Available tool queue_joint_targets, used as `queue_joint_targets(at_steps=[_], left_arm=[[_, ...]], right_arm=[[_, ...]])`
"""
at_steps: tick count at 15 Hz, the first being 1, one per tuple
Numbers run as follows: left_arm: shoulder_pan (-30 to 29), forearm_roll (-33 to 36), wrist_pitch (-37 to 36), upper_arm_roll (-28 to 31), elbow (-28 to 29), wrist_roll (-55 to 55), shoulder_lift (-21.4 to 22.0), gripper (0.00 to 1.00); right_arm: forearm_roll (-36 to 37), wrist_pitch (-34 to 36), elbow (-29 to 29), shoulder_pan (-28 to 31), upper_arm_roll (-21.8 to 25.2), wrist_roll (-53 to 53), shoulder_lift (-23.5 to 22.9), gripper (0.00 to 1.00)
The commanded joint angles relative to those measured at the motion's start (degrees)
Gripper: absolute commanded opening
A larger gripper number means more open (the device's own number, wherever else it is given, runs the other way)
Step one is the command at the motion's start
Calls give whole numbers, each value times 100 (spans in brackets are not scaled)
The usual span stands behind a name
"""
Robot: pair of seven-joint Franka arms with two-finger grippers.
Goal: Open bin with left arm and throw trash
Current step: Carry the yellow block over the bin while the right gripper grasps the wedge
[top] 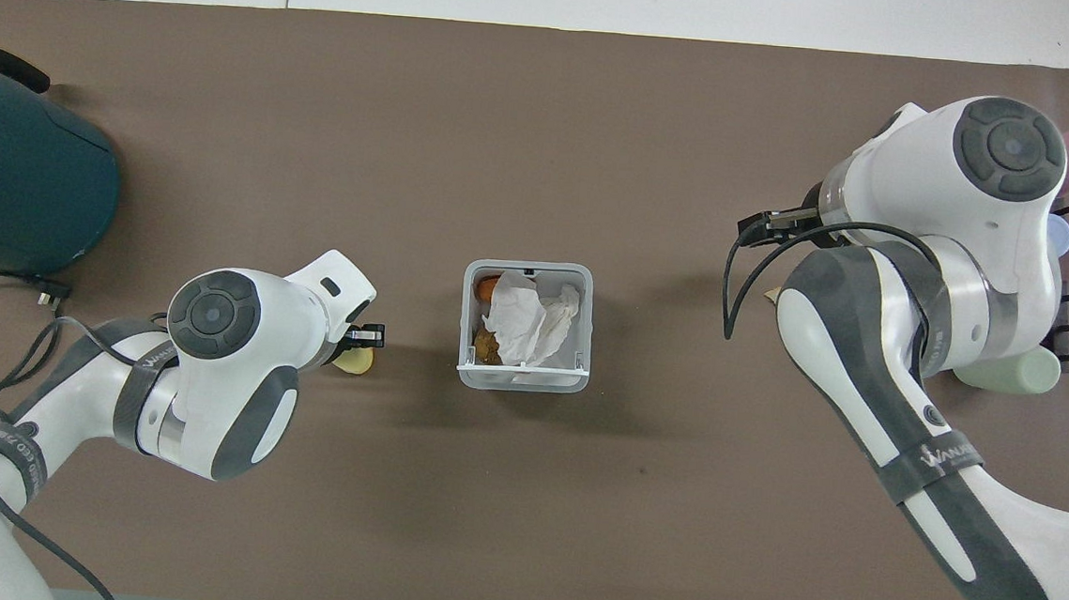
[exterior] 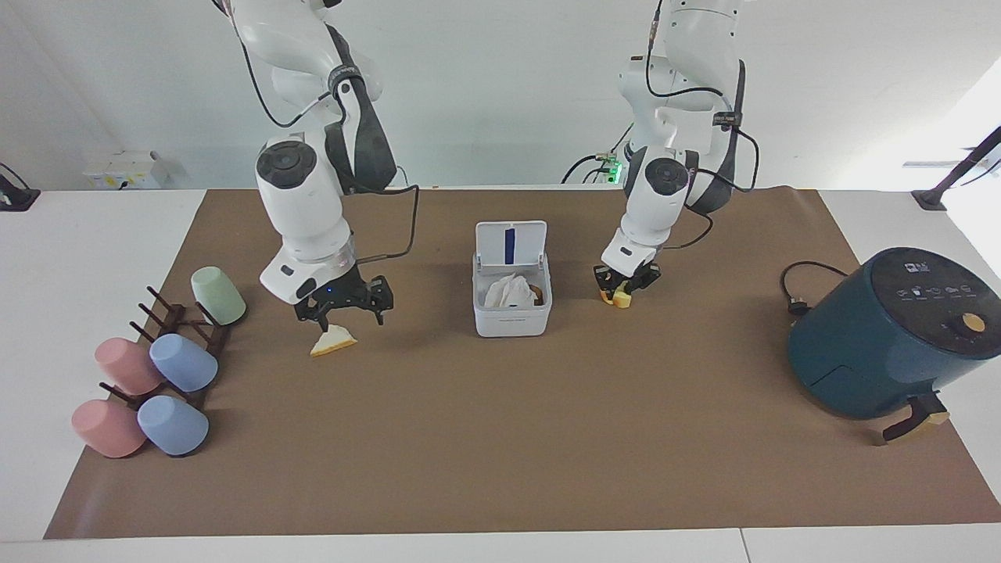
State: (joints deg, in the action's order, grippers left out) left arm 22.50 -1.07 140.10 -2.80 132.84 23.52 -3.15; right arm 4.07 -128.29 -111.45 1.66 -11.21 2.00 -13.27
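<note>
The bin (exterior: 512, 317) stands mid-mat with its lid (exterior: 510, 244) upright and open; it also shows in the overhead view (top: 521, 378). A crumpled white tissue (exterior: 507, 291) lies inside it, also seen from overhead (top: 523, 323). My left gripper (exterior: 623, 288) is shut on the yellow block (exterior: 621, 299), low over the mat beside the bin; from overhead the block (top: 356, 361) peeks out under the hand. My right gripper (exterior: 342, 310) is open, high above the mat near the bread wedge (exterior: 334, 341), which lies on the mat. From overhead the wedge is hidden under the right arm.
A dark teal air fryer (exterior: 891, 332) with its cable (exterior: 805, 289) stands at the left arm's end. A rack of pastel cups (exterior: 160, 367) stands at the right arm's end, close to the right gripper. A brown mat (exterior: 500, 453) covers the table.
</note>
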Motion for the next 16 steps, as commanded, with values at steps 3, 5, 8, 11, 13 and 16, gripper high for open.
queue_joint_targets(at_steps=[3,5,8,11,13,16], left_arm=[[0,2,-1103,60,-1423,223,-10,0],[0,-523,-1493,60,-2092,399,-124,0],[87,-983,-1433,8,-2324,714,-142,0],[596,-1000,-1362,-27,-2263,953,-116,0],[868,-1097,-1162,-27,-2245,1294,-168,0],[1230,-1106,-817,-27,-2157,1664,-352,0]], right_arm=[[67,-924,-869,186,136,-771,10,100],[67,-935,-922,256,154,-911,-9,100],[67,-1005,-1168,335,163,-1043,27,100],[67,-961,-1335,405,172,-1201,97,100],[67,-952,-1387,414,181,-1263,106,100],[67,-979,-1528,458,181,-1315,150,99]])
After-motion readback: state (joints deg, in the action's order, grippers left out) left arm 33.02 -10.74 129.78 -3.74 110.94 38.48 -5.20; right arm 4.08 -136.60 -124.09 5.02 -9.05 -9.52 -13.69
